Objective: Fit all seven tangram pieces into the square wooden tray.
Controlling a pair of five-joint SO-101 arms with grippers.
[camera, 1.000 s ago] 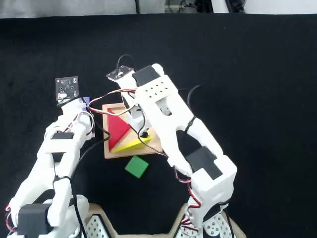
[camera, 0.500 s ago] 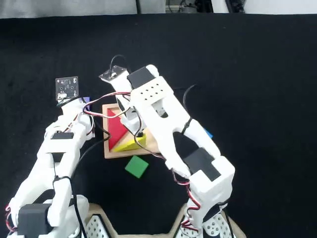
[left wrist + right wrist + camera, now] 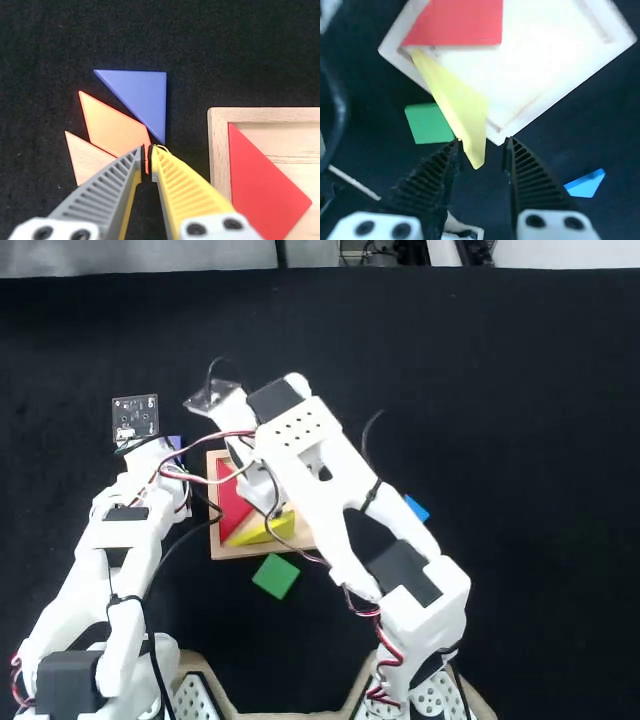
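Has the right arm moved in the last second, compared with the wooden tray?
Yes. In the high view the right arm has swung left across the wooden tray, toward the left arm, uncovering a small blue piece.

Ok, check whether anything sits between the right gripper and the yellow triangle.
Nothing visible does. The right gripper is open, and the yellow triangle, overhanging the rim of the tray, points its tip into the gap between the fingers. The green square lies on the cloth beside it, off that line.
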